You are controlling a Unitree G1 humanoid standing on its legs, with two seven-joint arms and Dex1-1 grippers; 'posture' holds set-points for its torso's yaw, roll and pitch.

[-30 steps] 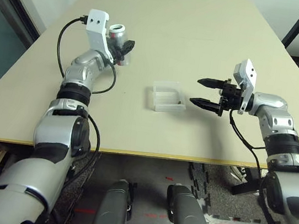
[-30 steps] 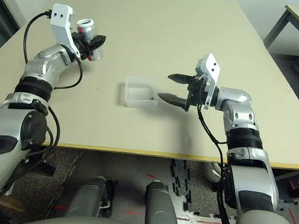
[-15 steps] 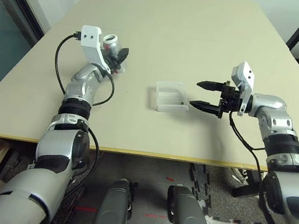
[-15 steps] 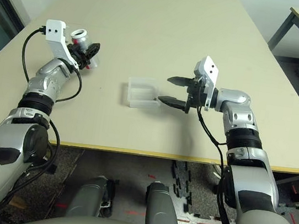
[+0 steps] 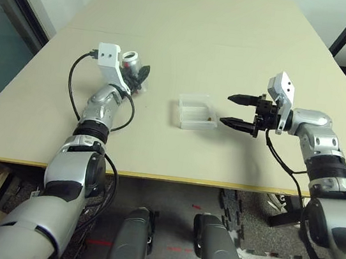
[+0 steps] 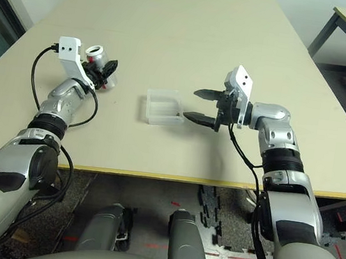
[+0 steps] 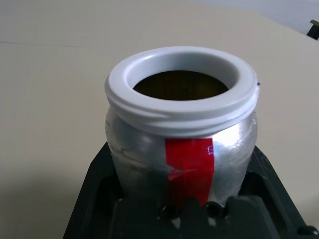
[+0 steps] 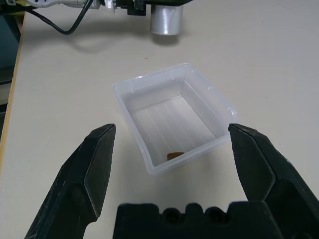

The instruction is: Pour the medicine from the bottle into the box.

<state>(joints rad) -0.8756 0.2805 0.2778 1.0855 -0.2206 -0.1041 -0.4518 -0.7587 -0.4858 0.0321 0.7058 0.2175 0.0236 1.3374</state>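
The pour looks done — a small brownish pill [image 8: 174, 156] lies on the floor of the clear plastic box [image 5: 196, 111], against the wall nearest the right gripper [image 5: 238, 111], and the bottle's mouth in the left wrist view is uncapped with nothing visible inside as far as the dark interior lets one see. What seems left is only to set the bottle down and draw the arms away; whether more medicine was meant to go in cannot be told.

The box sits near the middle of the table [image 5: 205, 37], a little toward its front edge. The bottle [image 5: 131, 61] — silver-grey with a red vertical stripe and a white rim — is upright, well apart from the box toward the table's left edge, and the left gripper [image 5: 139, 75] is pinching it around its body, black fingers pressed against both sides. It appears low over the tabletop; whether its base touches cannot be told.

The right gripper is just beside the box on its right, pointing at it, fingers spread wide and holding nothing.

No brand, label or readable writing shows on the bottle, the box or the grippers; the red stripe is plain.
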